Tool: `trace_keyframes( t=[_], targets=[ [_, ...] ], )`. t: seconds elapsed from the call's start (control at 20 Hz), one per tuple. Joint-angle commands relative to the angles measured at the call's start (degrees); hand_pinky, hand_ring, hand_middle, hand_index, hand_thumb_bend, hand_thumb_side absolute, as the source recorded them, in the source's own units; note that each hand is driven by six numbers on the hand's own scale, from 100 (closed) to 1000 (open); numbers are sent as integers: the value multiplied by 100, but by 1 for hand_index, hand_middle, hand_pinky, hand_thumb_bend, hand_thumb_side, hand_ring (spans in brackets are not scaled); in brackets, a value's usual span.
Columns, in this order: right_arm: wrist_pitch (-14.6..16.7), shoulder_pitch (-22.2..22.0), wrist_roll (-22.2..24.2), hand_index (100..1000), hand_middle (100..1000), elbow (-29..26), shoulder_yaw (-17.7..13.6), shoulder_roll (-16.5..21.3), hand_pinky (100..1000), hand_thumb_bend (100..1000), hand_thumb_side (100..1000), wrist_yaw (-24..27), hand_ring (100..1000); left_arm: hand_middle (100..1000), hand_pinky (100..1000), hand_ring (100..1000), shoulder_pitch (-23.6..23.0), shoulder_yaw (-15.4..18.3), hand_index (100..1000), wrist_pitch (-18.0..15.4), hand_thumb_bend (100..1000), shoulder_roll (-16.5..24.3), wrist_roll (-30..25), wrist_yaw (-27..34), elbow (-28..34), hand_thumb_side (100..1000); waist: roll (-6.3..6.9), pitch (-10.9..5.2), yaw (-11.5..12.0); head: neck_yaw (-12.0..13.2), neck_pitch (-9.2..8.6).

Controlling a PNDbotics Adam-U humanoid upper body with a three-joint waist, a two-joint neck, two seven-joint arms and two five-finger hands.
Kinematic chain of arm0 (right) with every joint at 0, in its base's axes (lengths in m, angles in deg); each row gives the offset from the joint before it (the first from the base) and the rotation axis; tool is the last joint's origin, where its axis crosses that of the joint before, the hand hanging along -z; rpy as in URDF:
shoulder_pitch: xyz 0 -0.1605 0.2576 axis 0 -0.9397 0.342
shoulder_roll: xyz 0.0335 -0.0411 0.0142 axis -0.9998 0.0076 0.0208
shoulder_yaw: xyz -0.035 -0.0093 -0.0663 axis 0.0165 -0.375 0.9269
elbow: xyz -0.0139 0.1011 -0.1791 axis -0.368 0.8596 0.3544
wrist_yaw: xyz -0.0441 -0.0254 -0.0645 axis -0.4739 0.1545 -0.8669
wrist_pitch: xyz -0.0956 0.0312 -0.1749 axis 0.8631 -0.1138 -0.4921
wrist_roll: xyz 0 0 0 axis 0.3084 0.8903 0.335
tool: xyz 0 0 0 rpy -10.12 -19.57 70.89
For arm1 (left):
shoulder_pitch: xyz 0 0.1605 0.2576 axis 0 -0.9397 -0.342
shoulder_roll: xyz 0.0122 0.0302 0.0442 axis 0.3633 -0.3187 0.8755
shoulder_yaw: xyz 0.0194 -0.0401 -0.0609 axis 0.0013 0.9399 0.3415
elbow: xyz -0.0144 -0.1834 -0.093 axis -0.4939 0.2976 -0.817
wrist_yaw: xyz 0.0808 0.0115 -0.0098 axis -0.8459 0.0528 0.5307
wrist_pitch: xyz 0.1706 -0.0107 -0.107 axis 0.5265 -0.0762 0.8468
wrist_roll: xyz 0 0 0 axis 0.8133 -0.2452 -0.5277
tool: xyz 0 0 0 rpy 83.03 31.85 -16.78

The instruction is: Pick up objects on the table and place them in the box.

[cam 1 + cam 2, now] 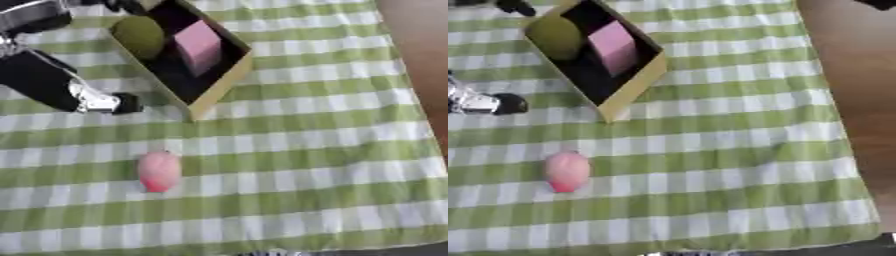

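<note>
Checked cloth [306,150], box [219,75] already holding a green ball [138,35] and pink block [198,46]. My left hand [101,101] beside the box, fingers unclear, can't tell. Pink egg [159,171] lies below it; I'd come down over it and wrap around its middle.

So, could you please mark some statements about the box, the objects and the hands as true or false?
1. The box holds a pink block and a green round object. True.
2. The pink egg-shaped object lies inside the box. False: it lies on the checked cloth, outside the box.
3. The left hand holds the pink egg-shaped object. False: the left hand is beside the box, apart from it.
4. The box stands on the checked cloth. True.
5. The cloth is red and white. False: green and white.
</note>
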Motion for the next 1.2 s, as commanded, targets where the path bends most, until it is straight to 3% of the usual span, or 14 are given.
trace_keyframes(
  t=[0.05,0.35,0.7,1.2],
  targets=[
    [-16,15,-36,870,803,-85,-89,207,894,100,442,-21,848,789,883,831,-77,-84,884,5,644,328,-180,-24,92,508,47,-185,10,-34,29],
    [-55,-49,-55,871,802,-85,-104,222,893,100,447,-17,847,786,885,831,-399,-257,881,-110,662,654,-419,-2,92,466,86,-184,63,-79,29],
    [-76,-81,-57,871,802,-85,-105,209,894,100,447,-14,847,780,880,826,-300,-406,878,-301,663,582,-373,8,92,467,98,-214,95,-49,29],
    [-103,-133,-62,872,802,-85,-115,175,893,100,456,-2,847,749,849,797,-349,-599,853,269,644,-44,-142,-227,92,529,130,-220,137,-76,29]
  ],
)
